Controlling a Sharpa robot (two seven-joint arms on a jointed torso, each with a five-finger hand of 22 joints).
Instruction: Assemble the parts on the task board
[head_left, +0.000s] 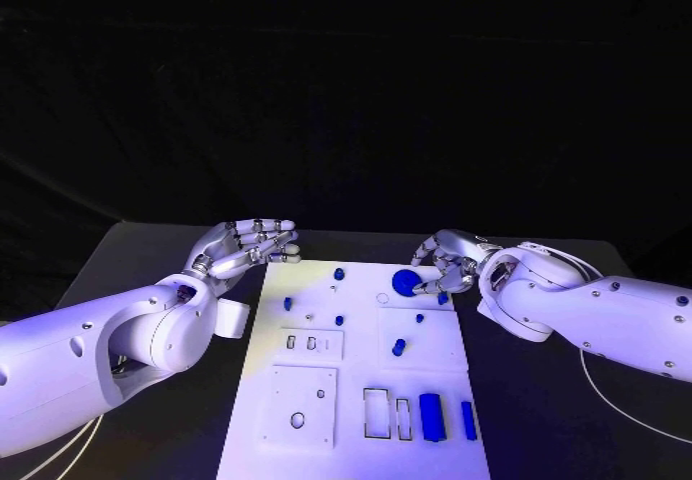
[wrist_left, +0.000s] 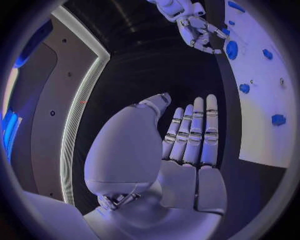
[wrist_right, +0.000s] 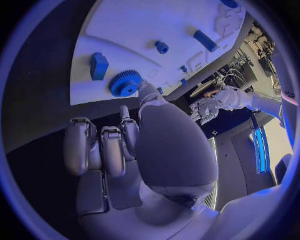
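The white task board (head_left: 361, 440) lies in the middle of the table. A blue gear (head_left: 407, 282) lies flat near its far right corner, also seen as the gear (wrist_right: 126, 83) and the gear (wrist_left: 232, 49). My right hand (head_left: 447, 265) hovers just beside it, thumb (wrist_right: 147, 95) close to the gear's rim, other fingers loosely curled with nothing in them. My left hand (head_left: 253, 243) hangs at the board's far left corner, fingers (wrist_left: 194, 130) stretched out, holding nothing. Small blue pegs (head_left: 339, 271) stand on the board. Two long blue blocks (head_left: 430, 417) lie near the front right.
Rectangular recesses (head_left: 375, 412) and a plate with a round hole (head_left: 299, 420) sit on the board's near half. A blue block (wrist_right: 99, 66) and a blue bar (wrist_right: 205, 41) lie on the board. A thin cable (head_left: 620, 400) trails on the table at the right.
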